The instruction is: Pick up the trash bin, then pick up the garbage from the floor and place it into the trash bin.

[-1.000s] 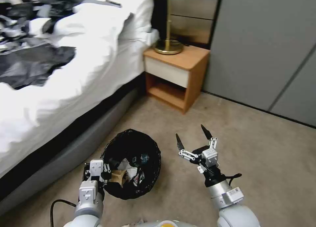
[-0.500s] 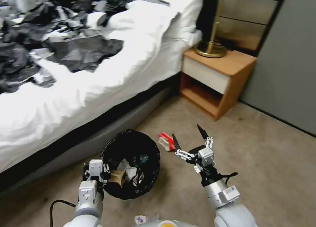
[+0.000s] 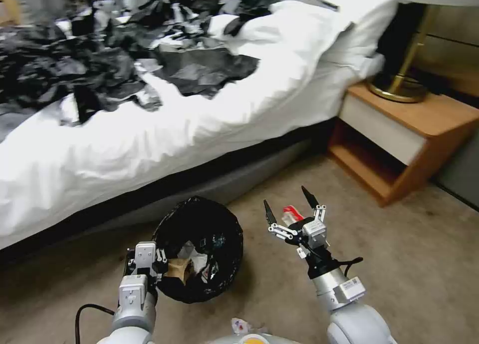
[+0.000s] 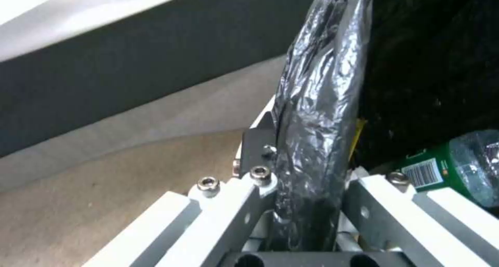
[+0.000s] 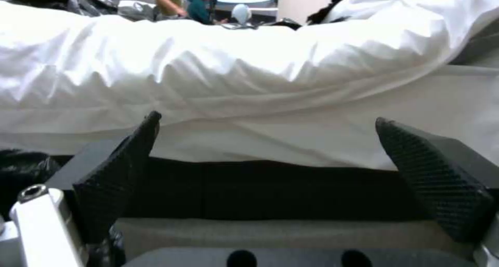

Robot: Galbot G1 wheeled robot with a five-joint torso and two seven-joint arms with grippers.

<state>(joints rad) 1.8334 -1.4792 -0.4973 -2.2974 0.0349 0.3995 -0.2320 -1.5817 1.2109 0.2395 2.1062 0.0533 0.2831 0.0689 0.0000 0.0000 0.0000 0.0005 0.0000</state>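
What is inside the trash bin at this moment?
Inside the trash bin, against the black liner, lie white tissue, a tan-brown piece and a green-labelled plastic bottle. The left gripper clamps the rim. Anything beneath that litter is covered.

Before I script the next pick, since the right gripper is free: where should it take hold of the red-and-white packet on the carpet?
The red-and-white packet lies flat on the carpet just beyond the open right gripper, partly hidden by its fingers. Probably best from above, closing across its narrower width; how it is creased cannot be told. The left gripper holds the trash bin by its rim.
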